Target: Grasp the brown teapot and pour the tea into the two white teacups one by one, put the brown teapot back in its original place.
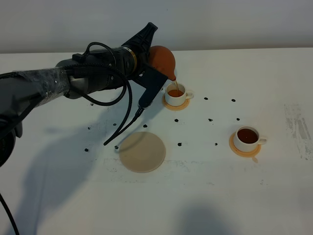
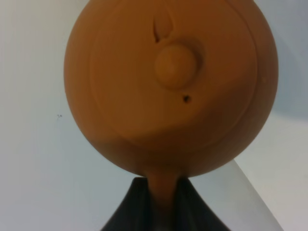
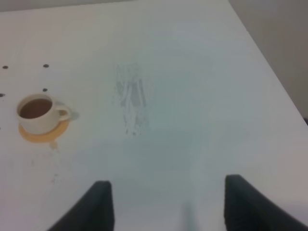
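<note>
1. Exterior high view. Item: brown teapot, held aloft by the left gripper, tipped spout-down over the far teacup, which stands on its orange coaster. Tea is running into this cup; it looks partly full. Second teacup, well to the side of the far teacup, already holds dark tea. Beige mat lies bare on the surface, nearer the camera than the far teacup.
2. Left wrist view. Item: teapot lid and knob fill the frame; the dark fingers are closed tight on the handle at the pot's base.
3. Right wrist view. Item: right gripper, fingers spread wide, holding nothing; filled teacup beyond.
4. Handling note, judged: keep the spout centred over the far teacup, tilt slowly, level the pot before the rim floods, then carry it to the mat.
</note>
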Robot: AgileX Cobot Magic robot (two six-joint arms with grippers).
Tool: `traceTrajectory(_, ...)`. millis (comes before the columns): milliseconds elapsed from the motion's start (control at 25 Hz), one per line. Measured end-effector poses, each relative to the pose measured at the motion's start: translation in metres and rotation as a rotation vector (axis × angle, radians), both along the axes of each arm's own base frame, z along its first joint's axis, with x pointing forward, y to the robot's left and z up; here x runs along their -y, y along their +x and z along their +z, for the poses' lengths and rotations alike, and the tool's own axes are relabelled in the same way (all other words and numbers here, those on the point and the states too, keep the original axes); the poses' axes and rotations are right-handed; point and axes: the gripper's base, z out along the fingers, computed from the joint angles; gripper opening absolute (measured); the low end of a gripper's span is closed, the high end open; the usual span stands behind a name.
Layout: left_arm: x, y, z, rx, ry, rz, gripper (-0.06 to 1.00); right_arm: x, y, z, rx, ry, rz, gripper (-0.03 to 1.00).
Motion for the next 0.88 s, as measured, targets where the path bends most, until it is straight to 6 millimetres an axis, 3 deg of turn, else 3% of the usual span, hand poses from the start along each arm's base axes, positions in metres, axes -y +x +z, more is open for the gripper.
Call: traceTrajectory(880, 0.0003, 0.0, 0.0001, 0.028, 0.068, -0.05, 0.1, 0.0, 0.0, 0.0, 0.0, 0.0, 0.0, 0.5)
